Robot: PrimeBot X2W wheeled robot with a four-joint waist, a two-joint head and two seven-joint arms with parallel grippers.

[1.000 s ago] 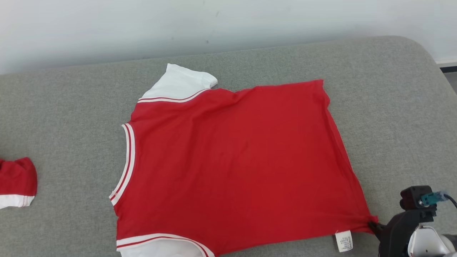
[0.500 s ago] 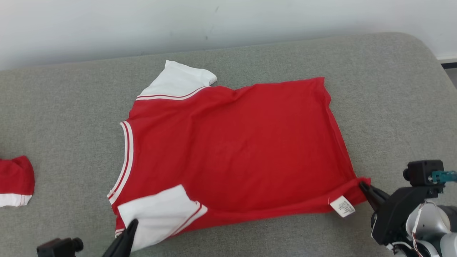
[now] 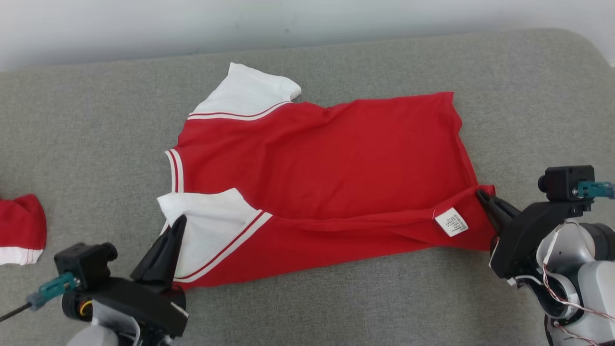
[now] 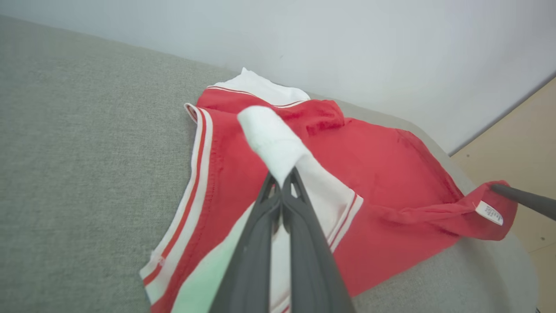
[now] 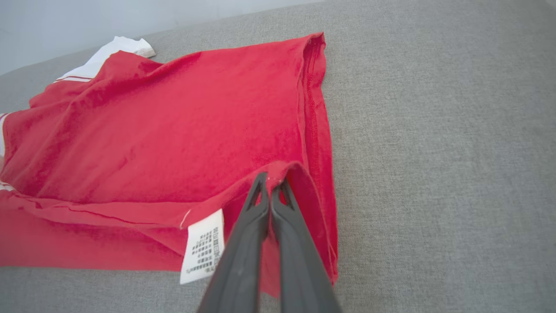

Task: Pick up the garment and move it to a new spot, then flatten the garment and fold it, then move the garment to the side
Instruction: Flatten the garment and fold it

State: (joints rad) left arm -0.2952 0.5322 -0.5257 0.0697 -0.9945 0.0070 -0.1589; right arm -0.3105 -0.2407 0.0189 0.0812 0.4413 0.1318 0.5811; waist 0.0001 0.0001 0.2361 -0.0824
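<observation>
One red garment (image 3: 326, 158), a short-sleeved shirt, lies spread across the middle of a grey padded surface (image 3: 96, 144), its collar end toward the robot's left and its hem toward the right. It has two white sleeves: the far sleeve (image 3: 247, 93) lies flat near the pale wall (image 3: 144, 24), and the near sleeve (image 3: 211, 218) is turned over onto the red body together with the shirt's near long edge, so a strip of that edge is doubled over from sleeve to hem. Two grippers hold this doubled edge, one at each end. The left gripper (image 3: 178, 222) has its two dark fingers pressed together on the white cloth of the near sleeve, which bulges up past the tips in the left wrist view. The right gripper (image 3: 480, 194) has its fingers clamped on the near hem corner, and the red cloth peaks up around their tips in the right wrist view. One white care label (image 3: 451, 222) with small dark print hangs from the folded edge just beside the right gripper. One second piece of red cloth (image 3: 21, 228) with a white band lies at the left edge of the head view, well apart from the shirt.
</observation>
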